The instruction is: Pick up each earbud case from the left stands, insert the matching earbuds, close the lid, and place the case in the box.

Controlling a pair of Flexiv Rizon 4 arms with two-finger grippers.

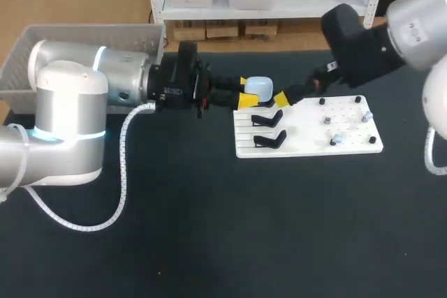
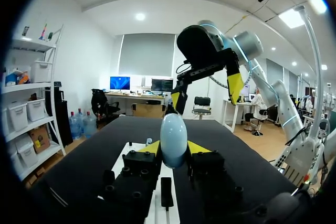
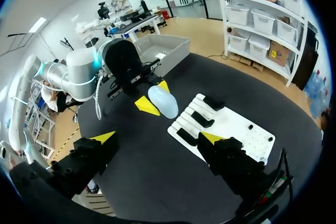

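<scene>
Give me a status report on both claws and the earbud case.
Left claw shut on earbud case, held aloft near white board. Right claw open, close beside it. Nothing between them.

Left arm [image 1: 105,75] extended level toward the table's middle. Left gripper [image 1: 246,91] clamps the earbud case [image 1: 260,87] from both sides. Right gripper [image 3: 157,139] fingers spread wide apart.
</scene>
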